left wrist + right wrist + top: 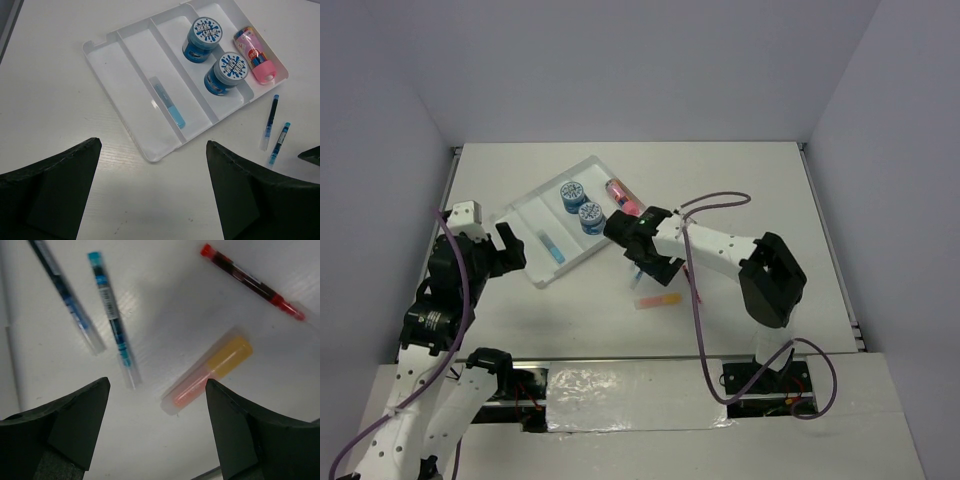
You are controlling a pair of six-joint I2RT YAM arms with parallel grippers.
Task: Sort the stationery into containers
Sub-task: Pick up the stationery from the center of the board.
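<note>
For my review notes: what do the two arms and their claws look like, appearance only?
Both the left arm and right arm have white links with bulky black joints. A purple cable runs along each. The left claw and right claw have broad matte black wedge-shaped fingers. A small green light glows on the right wrist.
</note>
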